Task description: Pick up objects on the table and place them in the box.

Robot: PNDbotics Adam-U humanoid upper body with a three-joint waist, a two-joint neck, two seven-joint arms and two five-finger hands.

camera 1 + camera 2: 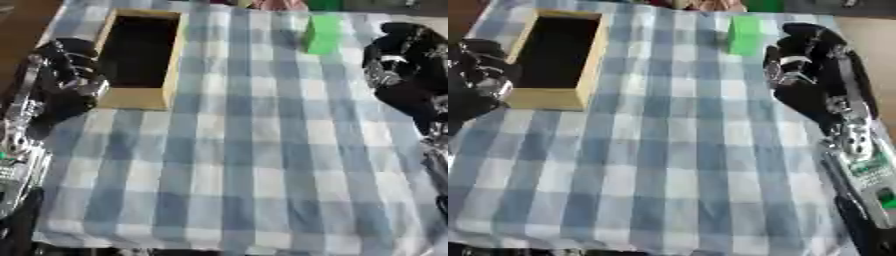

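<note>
A bright green block (745, 34) stands upright near the far edge of the checked table. My right hand (802, 67) hovers just to its right, a small gap away, with fingers loosely bent and nothing in them. An open wooden box (131, 98) sits at the far left, its inside dark so I cannot make out any contents. My left hand (74, 72) hangs beside the box's left wall, near its front corner, fingers relaxed and empty.
A blue and white checked cloth (245, 165) covers the table. At the far edge some pink (280, 4) and green (325, 4) things show. The table's left edge runs close behind my left arm.
</note>
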